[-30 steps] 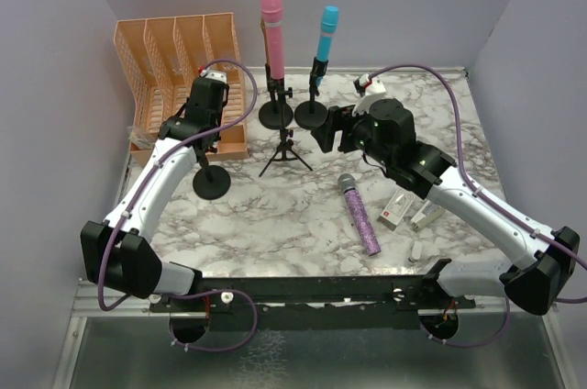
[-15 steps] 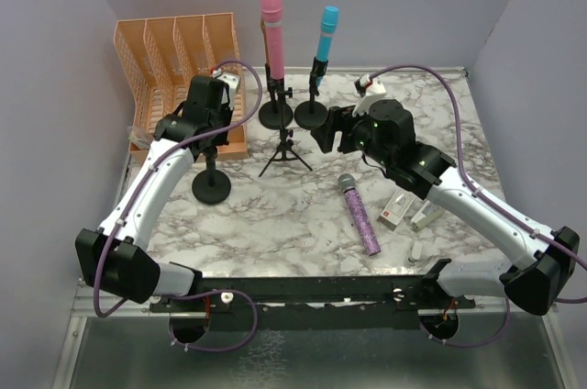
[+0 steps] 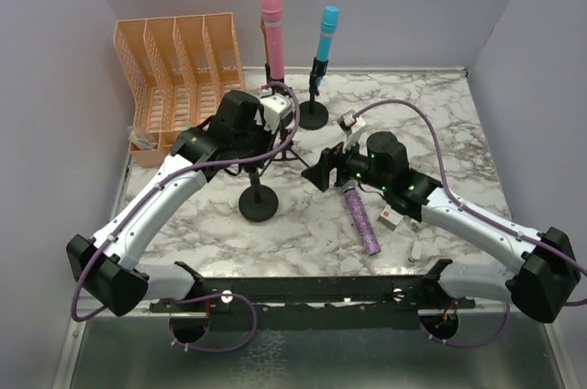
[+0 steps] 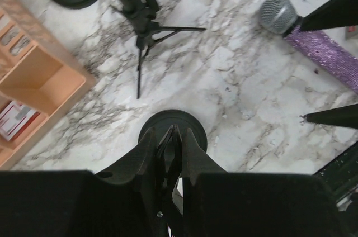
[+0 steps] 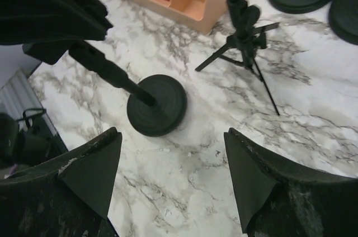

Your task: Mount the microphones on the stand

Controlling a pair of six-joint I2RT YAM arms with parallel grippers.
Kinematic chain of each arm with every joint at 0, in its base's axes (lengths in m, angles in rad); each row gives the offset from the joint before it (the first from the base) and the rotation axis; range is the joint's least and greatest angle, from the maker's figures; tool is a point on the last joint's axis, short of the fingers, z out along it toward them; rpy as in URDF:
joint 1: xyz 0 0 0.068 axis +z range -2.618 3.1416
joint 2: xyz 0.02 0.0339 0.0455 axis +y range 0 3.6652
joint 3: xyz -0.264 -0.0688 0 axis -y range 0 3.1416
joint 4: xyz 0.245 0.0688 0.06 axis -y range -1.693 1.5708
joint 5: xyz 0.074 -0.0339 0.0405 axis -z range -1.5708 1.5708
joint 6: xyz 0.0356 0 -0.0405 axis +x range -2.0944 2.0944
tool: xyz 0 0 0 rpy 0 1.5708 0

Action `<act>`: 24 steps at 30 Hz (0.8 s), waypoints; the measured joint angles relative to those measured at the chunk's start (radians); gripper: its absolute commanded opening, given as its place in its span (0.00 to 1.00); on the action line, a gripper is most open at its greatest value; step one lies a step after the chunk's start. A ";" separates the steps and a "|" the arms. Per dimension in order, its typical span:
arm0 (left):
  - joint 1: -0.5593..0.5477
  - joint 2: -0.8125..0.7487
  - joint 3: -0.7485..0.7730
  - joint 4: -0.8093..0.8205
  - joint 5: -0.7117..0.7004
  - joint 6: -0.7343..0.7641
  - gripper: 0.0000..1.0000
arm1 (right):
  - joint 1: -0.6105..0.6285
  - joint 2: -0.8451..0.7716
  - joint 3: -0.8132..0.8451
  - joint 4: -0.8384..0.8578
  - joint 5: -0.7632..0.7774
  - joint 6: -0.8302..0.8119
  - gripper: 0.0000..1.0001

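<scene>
The glittery purple microphone (image 3: 364, 222) lies flat on the marble table (image 3: 459, 132), its silver mesh head toward the table's middle and its body angled toward the near edge. It is held by neither arm. The right gripper (image 3: 321, 172) hovers well above the head with its fingers (image 5: 95, 172) spread wide and nothing between them. They point away from the microphone, toward the round-base stand (image 3: 260, 203). In the left wrist view the mesh head appears right beside one dark fingertip of that gripper, but they do not touch.

The left gripper (image 4: 174, 136) is clamped narrowly around the pole of the round-base stand, which is upright with its disc base on the marble, left of the purple microphone and apart from it. A small tripod stand (image 4: 146, 22) stands just behind, toward the back.

At the back of the table, the pink microphone (image 3: 271, 22) and the blue microphone (image 3: 326, 31) stand upright in stands, side by side. An orange file organizer (image 3: 165, 59) fills the far left corner. Small white-and-red boxes (image 3: 393, 217) lie just right of the purple microphone.
</scene>
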 measured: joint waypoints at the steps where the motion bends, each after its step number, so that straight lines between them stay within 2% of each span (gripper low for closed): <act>1: -0.019 0.004 -0.001 0.005 0.008 -0.005 0.00 | 0.002 -0.003 -0.034 0.043 -0.033 -0.007 0.78; 9: -0.103 0.018 -0.064 0.161 0.104 -0.076 0.00 | 0.054 0.005 -0.272 0.364 -0.169 -0.038 0.76; 17: -0.122 0.027 -0.110 0.256 0.152 -0.087 0.01 | 0.102 0.135 -0.320 0.623 -0.186 -0.055 0.73; 20: -0.128 0.040 -0.112 0.280 0.157 -0.087 0.14 | 0.113 0.207 -0.320 0.693 -0.193 -0.061 0.71; 22: -0.128 0.045 -0.114 0.291 0.160 -0.087 0.29 | 0.119 0.248 -0.317 0.715 -0.197 -0.069 0.68; 24: -0.128 0.045 -0.118 0.298 0.168 -0.086 0.38 | 0.122 0.280 -0.314 0.733 -0.193 -0.078 0.62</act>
